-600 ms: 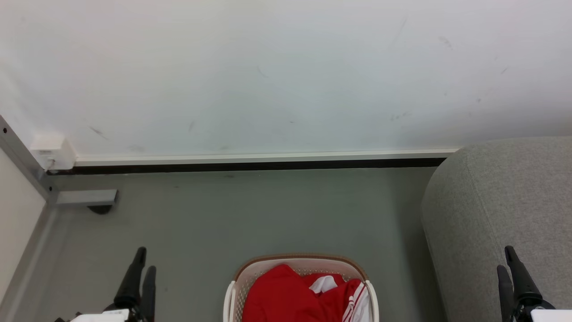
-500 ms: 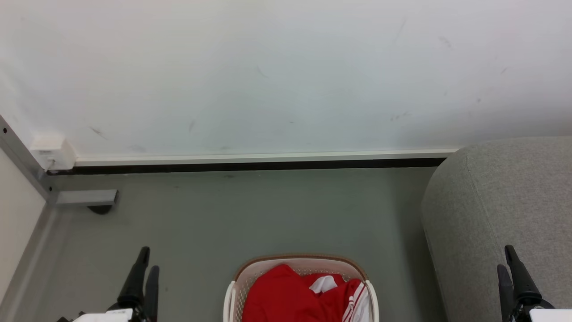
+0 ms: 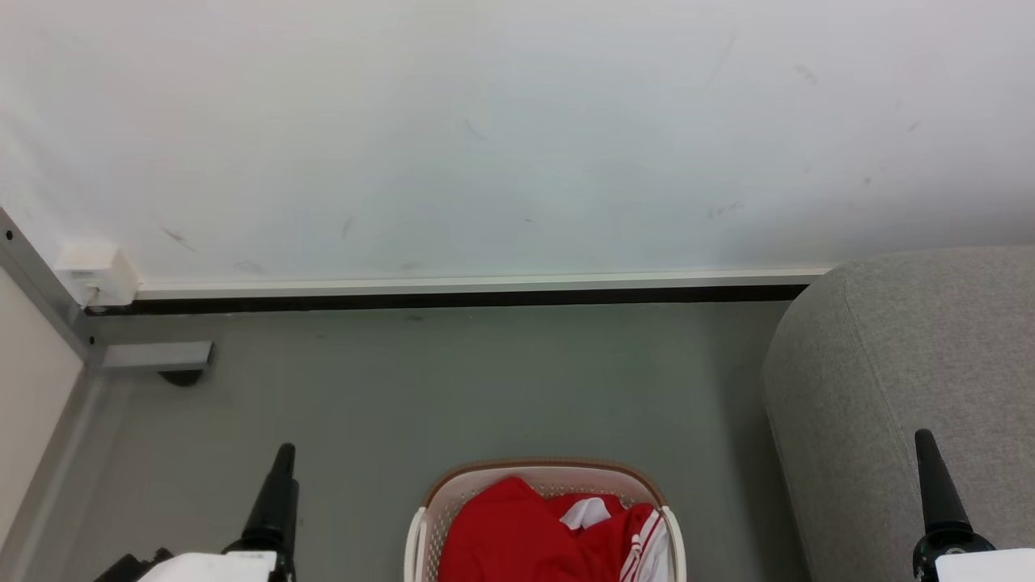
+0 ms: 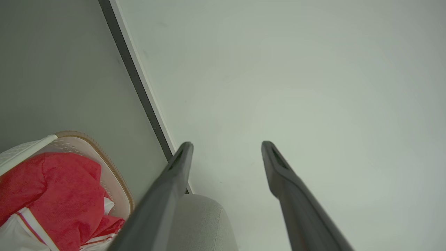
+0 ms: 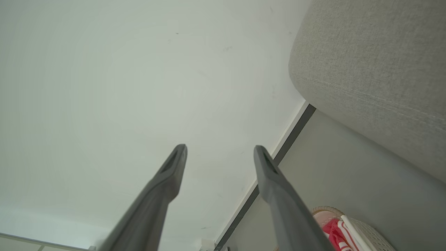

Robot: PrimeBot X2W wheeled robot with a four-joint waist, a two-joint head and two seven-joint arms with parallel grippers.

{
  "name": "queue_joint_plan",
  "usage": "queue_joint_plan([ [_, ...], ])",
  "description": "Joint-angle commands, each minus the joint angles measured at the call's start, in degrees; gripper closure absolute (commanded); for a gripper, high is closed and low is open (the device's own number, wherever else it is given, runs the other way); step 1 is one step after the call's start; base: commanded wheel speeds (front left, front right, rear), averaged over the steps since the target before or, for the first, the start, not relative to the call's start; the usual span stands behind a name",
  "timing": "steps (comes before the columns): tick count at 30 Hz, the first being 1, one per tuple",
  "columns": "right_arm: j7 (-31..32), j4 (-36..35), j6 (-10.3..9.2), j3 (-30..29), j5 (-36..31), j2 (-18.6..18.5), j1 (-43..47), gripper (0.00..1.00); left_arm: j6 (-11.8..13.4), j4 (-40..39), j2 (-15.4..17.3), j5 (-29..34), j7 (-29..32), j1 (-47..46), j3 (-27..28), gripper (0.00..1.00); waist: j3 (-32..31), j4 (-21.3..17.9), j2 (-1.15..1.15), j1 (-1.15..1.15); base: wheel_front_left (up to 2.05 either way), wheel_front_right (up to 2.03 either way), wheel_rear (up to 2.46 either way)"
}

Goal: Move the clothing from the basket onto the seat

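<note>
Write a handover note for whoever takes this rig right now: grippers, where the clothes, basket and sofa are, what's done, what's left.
Left gripper: open, empty, raised to the left of the basket.
Right gripper: open, empty, in front of the seat.
Clothing: piled in the basket on the floor, straight ahead; the seat is to its right.
Done: no garment on the visible part of the seat.
Left: grasp the clothing, lift it out, lay it on the seat.
</note>
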Motion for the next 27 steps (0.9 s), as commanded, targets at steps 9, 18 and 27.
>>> queue_joint_plan([
  [9, -2.56, -3.68, -0.02, 2.14, -16.29, -0.86, -0.20, 0.00, 2.88, -2.73, 0.42, 11.51, -2.59, -1.37, -2.80, 0.00, 0.02, 0.08, -0.01, 0.00, 0.00, 0.00, 0.00],
  [18, -4.72, -2.71, -0.03, 4.31, -28.03, -1.96, -0.11, 0.00, 4.75, -2.98, 0.49, 24.09, -4.73, -1.36, -4.80, 0.00, -0.09, 0.26, -0.01, 0.00, 0.00, 0.00, 0.00],
  [27, -6.25, -2.78, -0.04, 4.71, -34.76, -2.28, -0.02, 0.00, 5.47, -3.23, 0.55, 32.96, -6.25, -0.88, -5.61, 0.00, -0.22, 0.32, -0.01, 0.00, 0.00, 0.00, 0.00],
])
